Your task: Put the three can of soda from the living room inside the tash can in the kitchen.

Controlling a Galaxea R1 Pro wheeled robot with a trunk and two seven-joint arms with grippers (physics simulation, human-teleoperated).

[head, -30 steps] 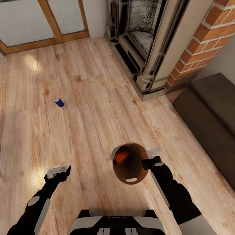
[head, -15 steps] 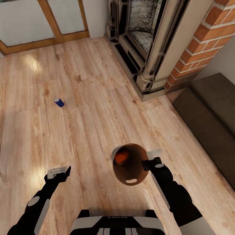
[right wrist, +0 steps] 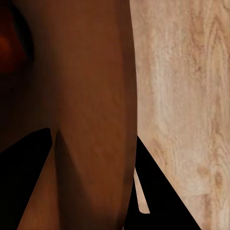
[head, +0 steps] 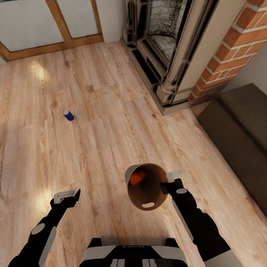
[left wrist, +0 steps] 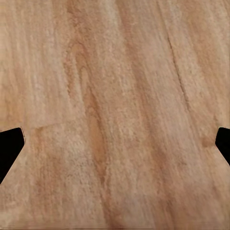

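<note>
A warm wood-plank floor (head: 111, 122) is seen from above, with a brick fireplace (head: 174, 55) at the far right corner of the room and a dark low bench or cabinet (head: 241, 129) along the right edge. A small trash can (head: 146, 185), copper-brown inside, is carried above the floor with its mouth tipped toward the camera. Its rim is pinched by the right gripper (head: 167, 182); in the right wrist view the bin wall (right wrist: 91, 96) passes between the two dark fingers (right wrist: 158, 191), so that gripper is closed on it. An orange soda can (head: 136, 178) rests inside, against the bin's far wall. A dark blue soda can (head: 68, 115) stands upright on the floor, well apart from the bin, toward the left edge of the floor. The left gripper (head: 66, 194) hangs over bare planks with its jaws spread and nothing held.

Risks, as judged: because the bin is gripped only at the rim and tilted, it could slip or swing during travel, and the orange can could roll out. The blue can, standing upright, could be tipped over if nudged by a finger before the grasp is closed.
</note>
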